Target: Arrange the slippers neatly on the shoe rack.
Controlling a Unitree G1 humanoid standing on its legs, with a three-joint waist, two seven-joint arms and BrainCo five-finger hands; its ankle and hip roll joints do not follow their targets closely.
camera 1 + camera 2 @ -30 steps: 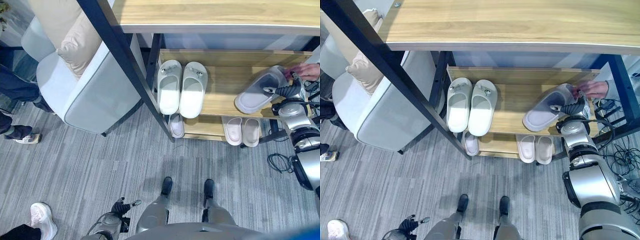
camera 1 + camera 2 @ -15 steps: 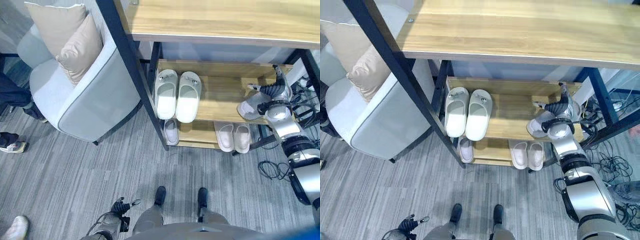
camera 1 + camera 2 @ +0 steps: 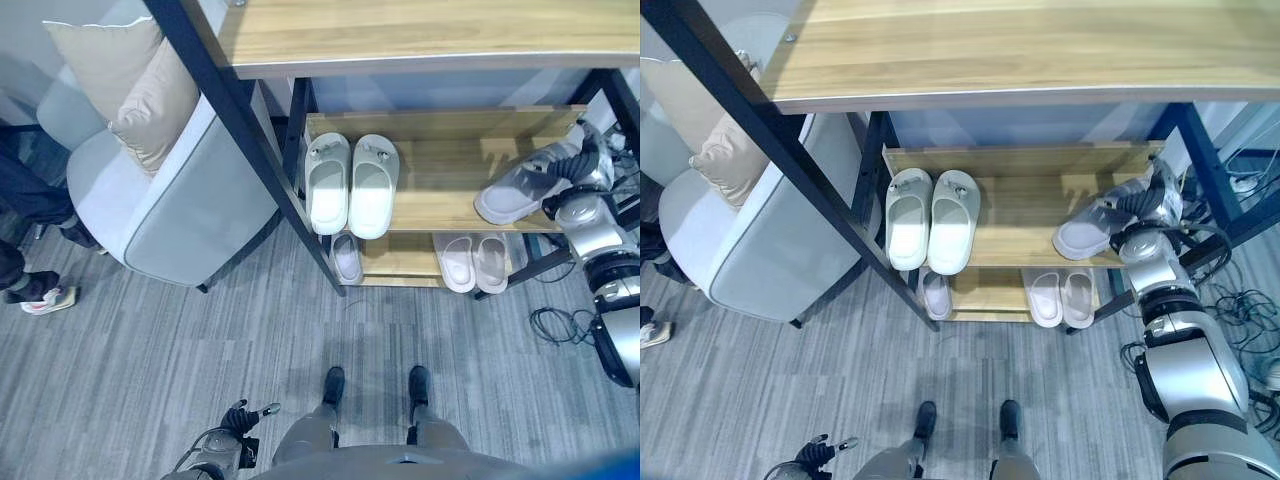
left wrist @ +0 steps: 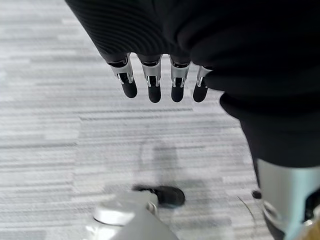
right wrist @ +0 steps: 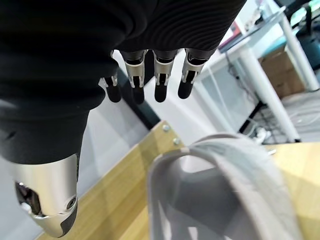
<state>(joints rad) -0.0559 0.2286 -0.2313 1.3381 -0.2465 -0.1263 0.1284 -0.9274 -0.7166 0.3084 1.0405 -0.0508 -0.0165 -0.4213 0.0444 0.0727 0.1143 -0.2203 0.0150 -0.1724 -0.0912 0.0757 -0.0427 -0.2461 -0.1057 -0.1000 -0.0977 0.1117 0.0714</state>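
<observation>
Left eye view | shoe rack (image 3: 440,215): six slippers (two pairs, two singles)

slippers on middle shelf: 3, a white pair (image 3: 350,183) at the left end, one grey slipper (image 3: 522,189) at the right end
slippers on bottom shelf: 3 visible, one (image 3: 347,258) at the left end, a pale pair (image 3: 475,262) toward the right
shoe rack (image 3: 440,205): 1, three wooden shelves showing
armchair (image 3: 170,205): 1
cushions (image 3: 140,75): 2
robot hands: 2, left hand (image 4: 160,82), right hand (image 5: 145,75)

R robot hand (image 3: 1147,203) at slipper (image 3: 1095,226), rack (image 3: 1020,215)
</observation>
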